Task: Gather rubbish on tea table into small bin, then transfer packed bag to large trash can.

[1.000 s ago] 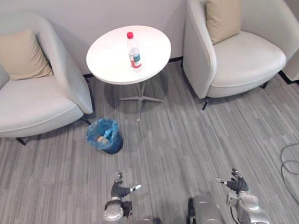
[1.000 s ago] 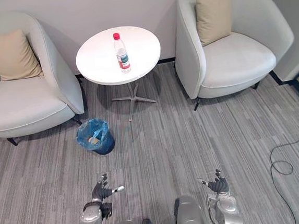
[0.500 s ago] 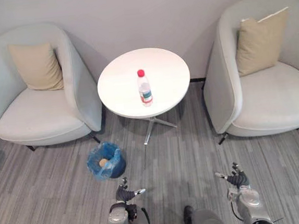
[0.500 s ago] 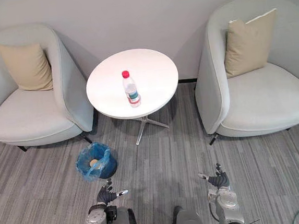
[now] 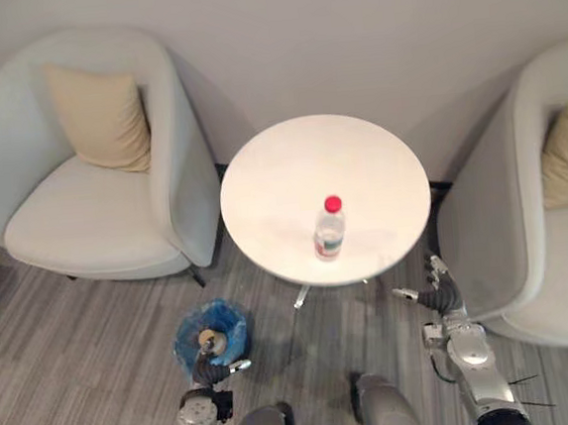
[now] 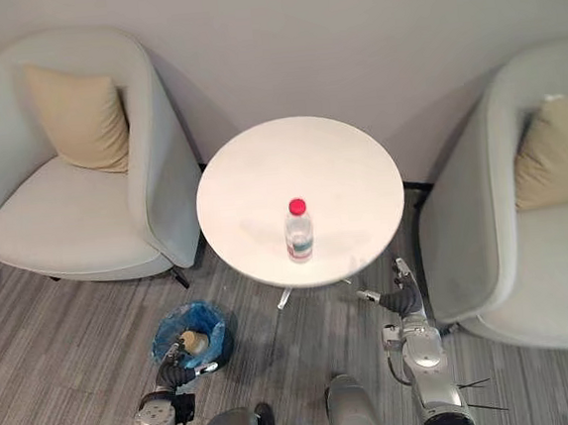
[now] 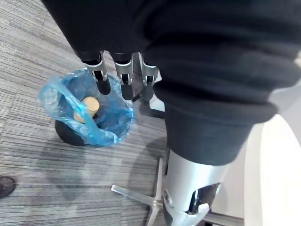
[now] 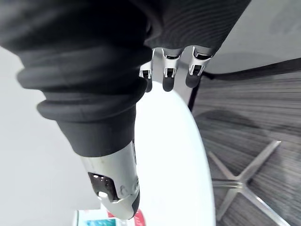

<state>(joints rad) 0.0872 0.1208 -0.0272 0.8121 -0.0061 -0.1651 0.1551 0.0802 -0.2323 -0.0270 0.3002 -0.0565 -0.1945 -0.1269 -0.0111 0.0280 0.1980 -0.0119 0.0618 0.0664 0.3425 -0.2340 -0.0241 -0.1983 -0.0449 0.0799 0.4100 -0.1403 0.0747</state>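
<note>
A clear water bottle (image 5: pixel 328 230) with a red cap stands upright on the round white tea table (image 5: pixel 270 164), towards its near edge. On the floor at the table's near left sits a small dark bin (image 5: pixel 212 335) lined with a blue bag (image 7: pixel 89 113); a tan object (image 7: pixel 86 107) lies inside it. My left hand (image 5: pixel 210 372) hangs open just on the near side of the bin, its fingers (image 7: pixel 123 84) above the rim and empty. My right hand (image 5: pixel 439 296) is open at the table's near right edge, its fingers (image 8: pixel 168 77) just outside the rim, well short of the bottle.
A light armchair (image 5: pixel 84 205) with a tan cushion (image 5: pixel 102 117) stands left of the table, and another armchair (image 5: pixel 536 250) close on the right beside my right arm. The table's metal star foot (image 7: pixel 141 197) spreads on the grey striped carpet by the bin.
The whole picture has shifted: the camera has come closer to the table. My left hand now sits by the bin and my right hand has come up to the table's edge.
</note>
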